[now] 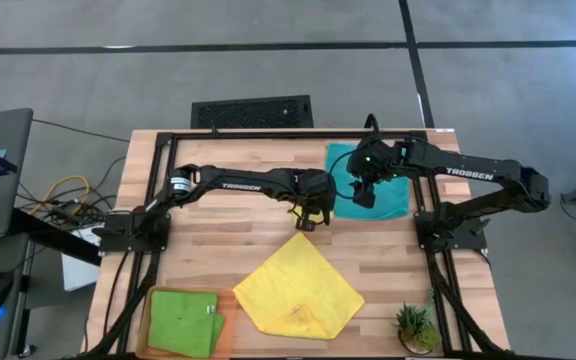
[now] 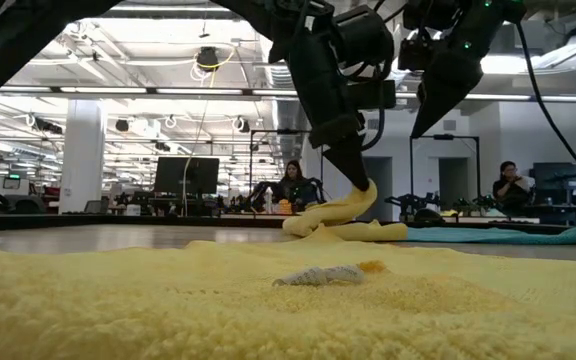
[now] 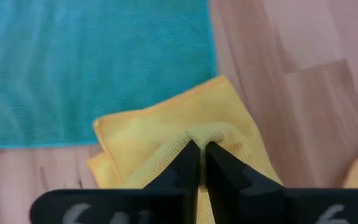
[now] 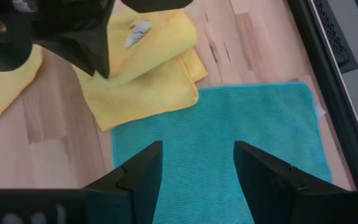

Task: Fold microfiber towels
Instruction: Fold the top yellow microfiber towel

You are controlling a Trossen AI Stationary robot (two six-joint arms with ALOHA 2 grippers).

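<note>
Two matte black jointed arms, white TROSSEN lettering on forearms. Left arm (image 1: pixel 238 184): silver ring at one joint. Right arm (image 1: pixel 488 176): small green light near wrist, black cable looping beside it. Fingers (image 4: pixel 135 177) black, wedge-shaped.

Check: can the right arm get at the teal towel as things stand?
Probably yes. The right hand hangs open directly over the teal towel, nothing between them. The left hand, pinching the folded yellow towel, sits just beside the teal edge, not over it.
</note>
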